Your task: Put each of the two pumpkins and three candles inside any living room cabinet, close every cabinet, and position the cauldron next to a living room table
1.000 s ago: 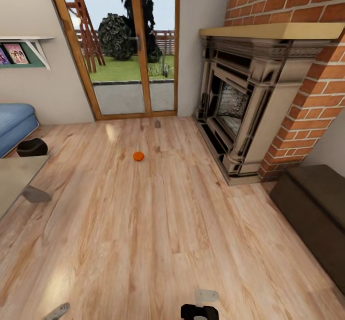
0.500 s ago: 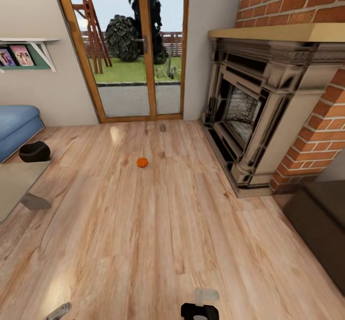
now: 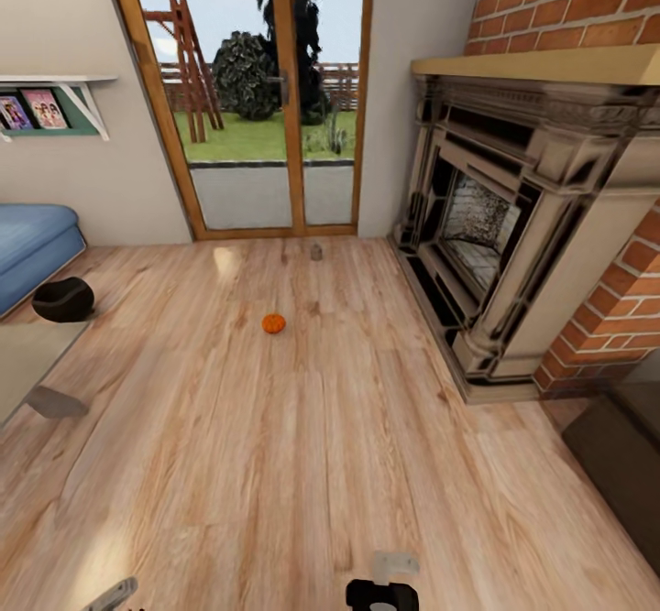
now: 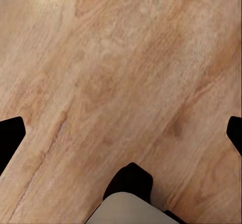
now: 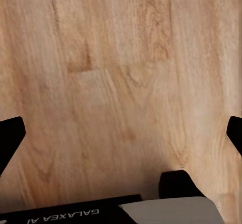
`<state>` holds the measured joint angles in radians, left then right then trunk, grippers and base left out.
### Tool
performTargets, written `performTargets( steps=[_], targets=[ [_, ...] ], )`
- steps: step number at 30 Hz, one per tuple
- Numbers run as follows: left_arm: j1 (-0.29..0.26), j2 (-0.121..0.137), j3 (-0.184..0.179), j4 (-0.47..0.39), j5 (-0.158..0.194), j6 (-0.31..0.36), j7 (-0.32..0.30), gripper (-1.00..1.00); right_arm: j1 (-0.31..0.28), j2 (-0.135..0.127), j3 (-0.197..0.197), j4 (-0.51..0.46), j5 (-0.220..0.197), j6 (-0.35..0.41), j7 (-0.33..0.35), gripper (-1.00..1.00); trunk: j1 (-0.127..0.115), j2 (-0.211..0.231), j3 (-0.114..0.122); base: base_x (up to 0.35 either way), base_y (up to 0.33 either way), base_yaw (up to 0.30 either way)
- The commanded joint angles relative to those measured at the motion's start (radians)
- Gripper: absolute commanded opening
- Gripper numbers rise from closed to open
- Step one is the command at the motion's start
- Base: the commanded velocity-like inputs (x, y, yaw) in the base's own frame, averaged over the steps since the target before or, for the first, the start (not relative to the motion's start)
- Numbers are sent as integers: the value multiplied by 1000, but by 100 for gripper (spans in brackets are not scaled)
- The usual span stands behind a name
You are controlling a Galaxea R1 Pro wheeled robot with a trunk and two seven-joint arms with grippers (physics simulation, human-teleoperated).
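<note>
One small orange pumpkin (image 3: 273, 322) sits on the wooden floor in the middle of the room. A little grey candle (image 3: 315, 251) stands farther back, close to the glass door. The black cauldron (image 3: 63, 300) rests on the floor at the left, just beyond the corner of the grey-topped table (image 3: 18, 364). A dark-brown cabinet (image 3: 623, 451) shows at the right edge. My left gripper (image 4: 121, 133) is open over bare floorboards, its black fingertips (image 4: 10, 138) wide apart. My right gripper (image 5: 121, 133) is open too, with only floor under it.
A stone fireplace (image 3: 495, 235) with a brick chimney fills the right side. A wood-framed glass door (image 3: 266, 135) is straight ahead. A blue sofa (image 3: 32, 245) and a wall shelf (image 3: 55, 103) are on the left. Wide floor lies between me and the pumpkin.
The whole head view has shifted: fireplace and cabinet slid right and the pumpkin sits slightly lower, so the camera has moved. The objects themselves have not moved.
</note>
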<state>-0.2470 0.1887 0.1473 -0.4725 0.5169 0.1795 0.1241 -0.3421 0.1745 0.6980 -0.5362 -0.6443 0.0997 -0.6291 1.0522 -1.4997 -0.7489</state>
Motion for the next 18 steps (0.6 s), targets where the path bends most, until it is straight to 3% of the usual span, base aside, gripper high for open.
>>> performTargets(
  steps=[1,11,16,18],
  targets=[
    [0,0,0,0,0,0,0,100,0,0,0,0,0,0,0,100,0,0,0,327,-120,0],
    [-1,8,7,-4,0,16,0,100,0,0,-1,-1,-1,0,0,100,0,0,0,327,-28,0],
    [-15,10,11,-79,0,201,2,100,0,0,-5,-6,-3,1,-1,100,0,0,0,326,0,0],
    [-19,10,12,-161,0,290,3,100,0,0,-6,-13,-4,9,-1,100,0,0,0,326,0,0]
  ],
)
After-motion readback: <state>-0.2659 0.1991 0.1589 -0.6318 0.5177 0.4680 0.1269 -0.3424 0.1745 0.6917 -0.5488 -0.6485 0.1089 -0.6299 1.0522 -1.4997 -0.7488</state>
